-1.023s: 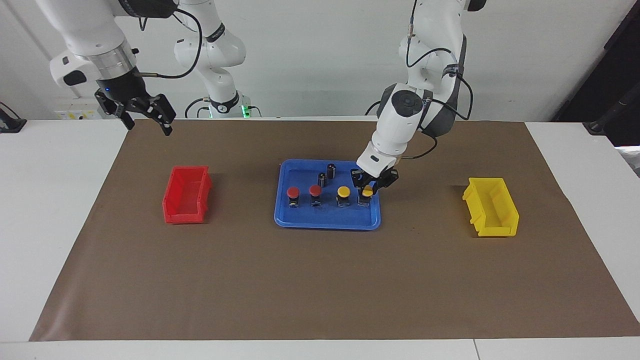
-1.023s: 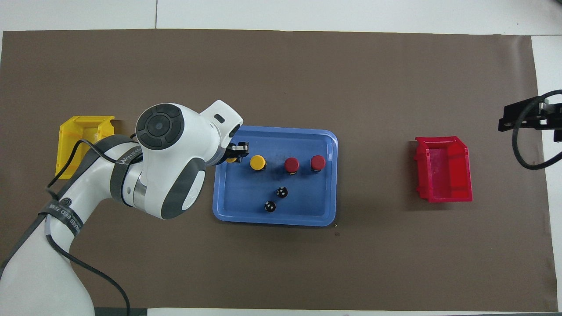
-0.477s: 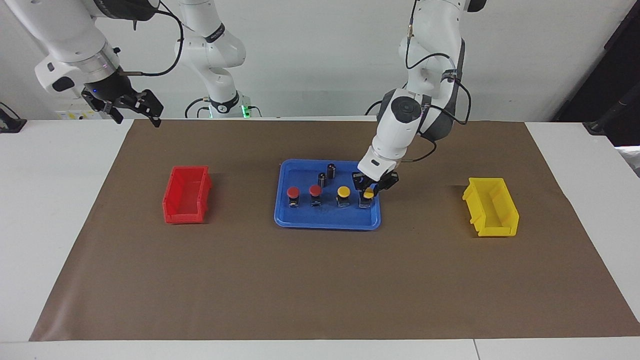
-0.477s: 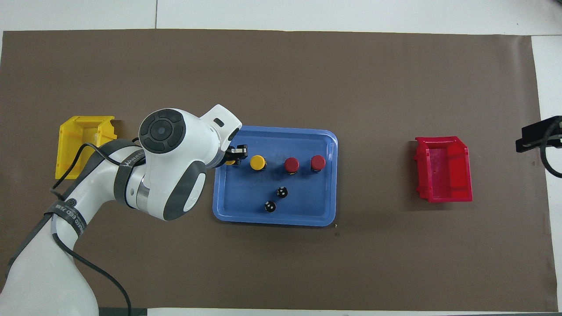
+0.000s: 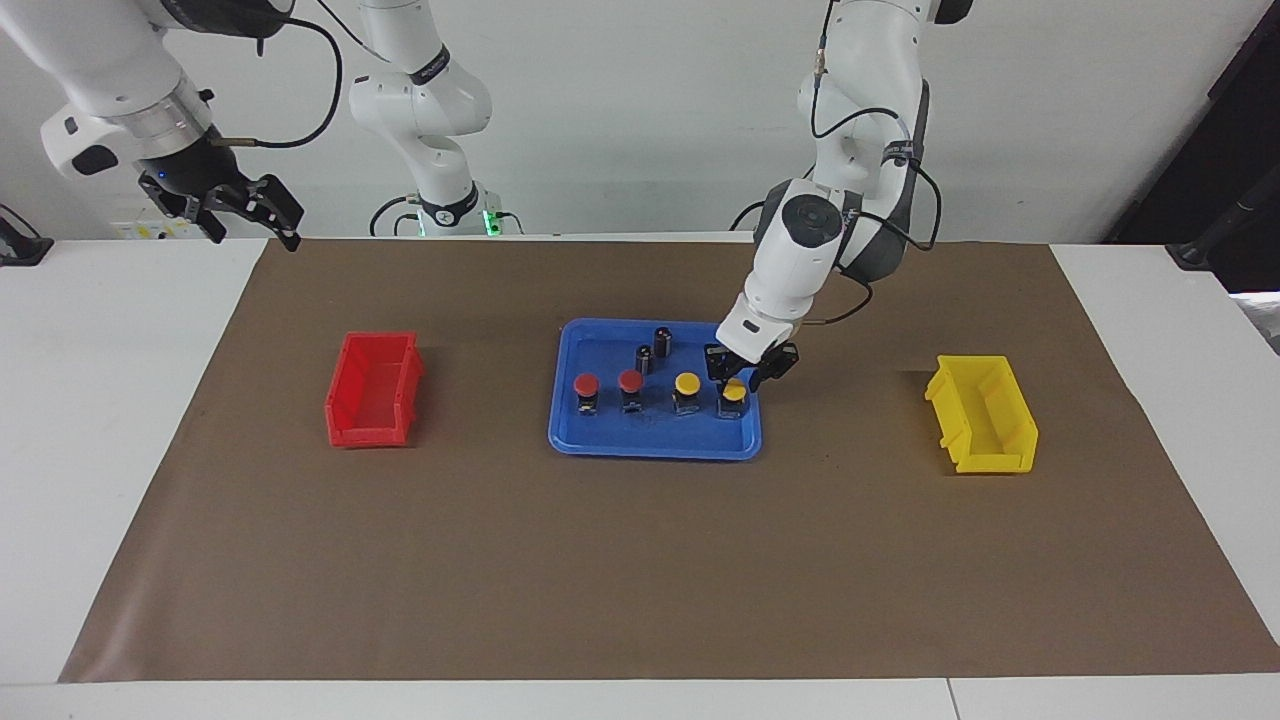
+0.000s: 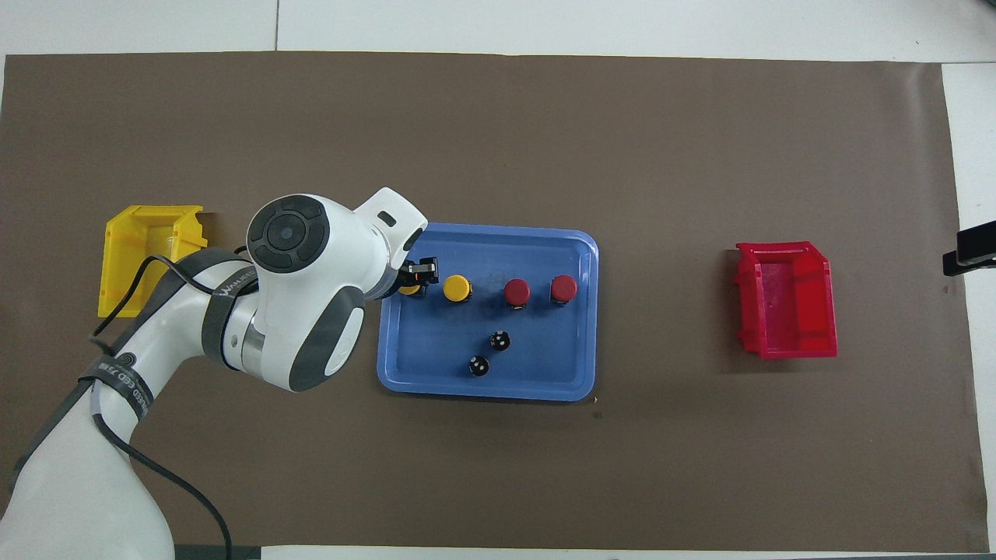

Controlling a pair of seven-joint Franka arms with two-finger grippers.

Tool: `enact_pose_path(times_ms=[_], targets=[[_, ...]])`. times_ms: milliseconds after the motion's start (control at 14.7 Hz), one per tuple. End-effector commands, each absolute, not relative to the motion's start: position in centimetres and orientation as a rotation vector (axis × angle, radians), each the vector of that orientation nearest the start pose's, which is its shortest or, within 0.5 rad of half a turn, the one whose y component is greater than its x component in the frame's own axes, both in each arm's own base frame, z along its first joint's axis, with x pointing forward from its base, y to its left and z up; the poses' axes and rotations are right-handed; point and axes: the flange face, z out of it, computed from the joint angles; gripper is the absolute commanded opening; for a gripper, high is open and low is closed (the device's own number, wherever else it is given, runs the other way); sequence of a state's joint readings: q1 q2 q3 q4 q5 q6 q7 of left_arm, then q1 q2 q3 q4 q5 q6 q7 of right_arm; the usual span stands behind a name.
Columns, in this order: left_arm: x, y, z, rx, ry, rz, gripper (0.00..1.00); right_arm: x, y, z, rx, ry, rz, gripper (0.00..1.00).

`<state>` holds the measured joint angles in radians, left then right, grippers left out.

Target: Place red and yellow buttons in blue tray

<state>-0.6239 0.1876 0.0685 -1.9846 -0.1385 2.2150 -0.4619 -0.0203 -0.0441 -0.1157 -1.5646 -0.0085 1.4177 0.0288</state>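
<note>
**Four buttons in the blue tray, left hand just above the end one**

Looking down from my remote station, I see the blue tray (image 5: 655, 442), a shallow glossy plastic rectangle with rounded corners and a low rim, lying mid-desk on a matte brown paper sheet (image 5: 640, 580). Four push-buttons stand in it in one row, each a round domed cap on a boxy black base: two red buttons (image 5: 586, 385) (image 5: 630, 381) toward the right arm's end, then two yellow buttons (image 5: 686, 383) (image 5: 735, 391). Two small dark cylinders (image 5: 644, 358) (image 5: 662, 340) stand upright in the tray too, nearer the robots than the row.

The left hand (image 5: 745, 376) sits right over the end yellow button, fingers spread apart and holding nothing; in the overhead view the arm's black gripper hides most of that button. The right hand (image 5: 245, 212) waits raised over the desk edge at its own end, fingers spread.

A red bin (image 5: 372, 390) and a yellow bin (image 5: 985, 413), both open-topped moulded plastic, stand on the sheet, one on either side of the tray.
</note>
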Motion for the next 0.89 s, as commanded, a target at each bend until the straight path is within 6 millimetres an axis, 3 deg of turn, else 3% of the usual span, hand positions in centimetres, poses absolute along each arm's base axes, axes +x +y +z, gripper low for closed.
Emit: enact_pose_path(times_ms=[0, 273, 477, 682, 818], targets=[[51.4, -31.0, 42.0, -3.200, 0.032, 0.058, 1.00, 51.8, -8.8, 64.0, -3.125, 0.202, 0.115, 1.00], [53.8, -26.0, 49.5, -3.135, 0.028, 0.144, 1.00, 51.2, -8.9, 63.5, -3.130, 0.206, 0.163, 1.00], [54.3, -19.6, 55.0, -3.136, 0.162, 0.126, 1.00, 51.2, -8.8, 63.5, -3.131, 0.201, 0.165, 1.00], [54.1, -12.9, 58.7, -3.077, 0.278, 0.125, 1.00, 51.3, -8.0, 63.5, -3.131, 0.177, 0.172, 1.00], [54.1, -8.3, 61.0, -3.090, 0.203, 0.120, 1.00, 51.3, -7.6, 63.5, -3.131, 0.165, 0.170, 1.00]])
